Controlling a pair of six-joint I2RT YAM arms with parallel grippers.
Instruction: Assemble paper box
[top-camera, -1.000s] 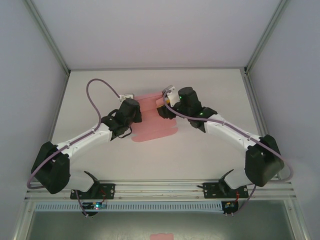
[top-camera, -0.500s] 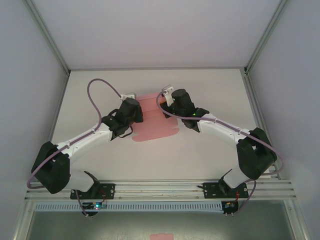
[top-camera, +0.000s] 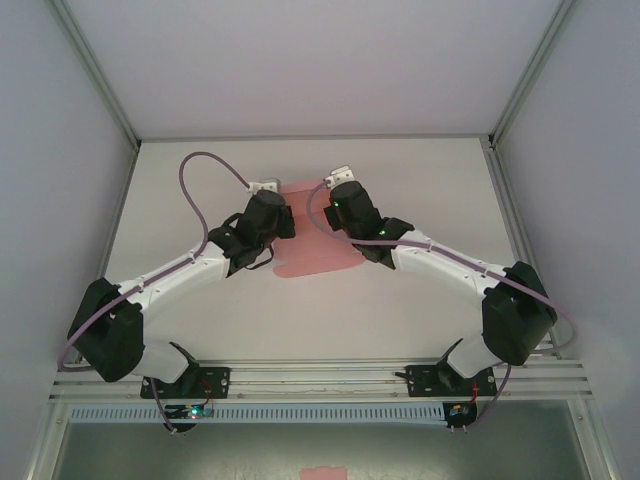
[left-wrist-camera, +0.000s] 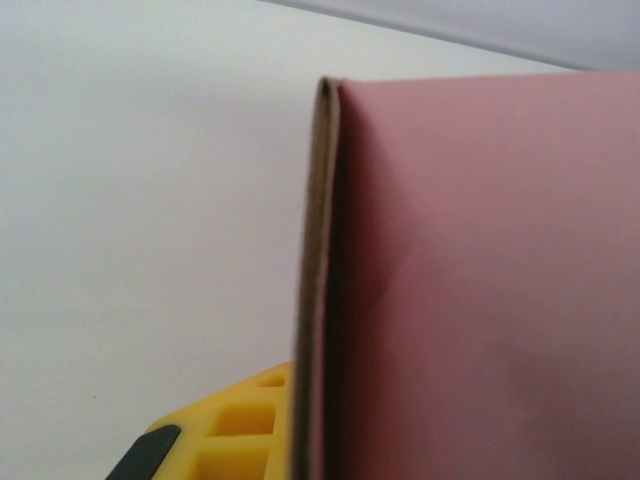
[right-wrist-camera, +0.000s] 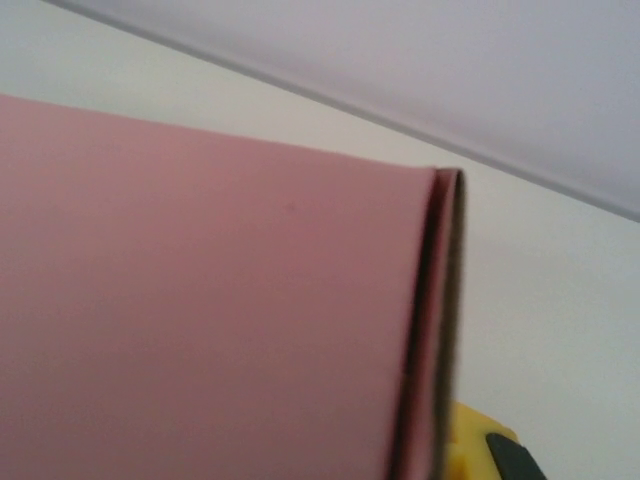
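Note:
The paper box (top-camera: 318, 256) is a pink creased card sheet lying mid-table, its far part lifted between the two grippers. My left gripper (top-camera: 288, 218) holds its left side, and my right gripper (top-camera: 322, 214) holds its right side, close to the left one. In the left wrist view the pink card (left-wrist-camera: 480, 280) stands upright with a doubled edge, and a yellow finger (left-wrist-camera: 225, 430) presses against it from the left. In the right wrist view the card (right-wrist-camera: 200, 300) shows a doubled edge on the right with a yellow finger (right-wrist-camera: 468, 445) against it. Each gripper's other finger is hidden behind the card.
A white table (top-camera: 420, 180) is enclosed by grey walls and metal posts. An aluminium rail (top-camera: 320, 378) runs along the near edge by the arm bases. A small pink patch (top-camera: 323, 472) lies below the rail. Purple cables loop above both arms.
My right gripper has swung left toward the left gripper, and the left has edged right and farther. The card between them has been moved slightly right and raised.

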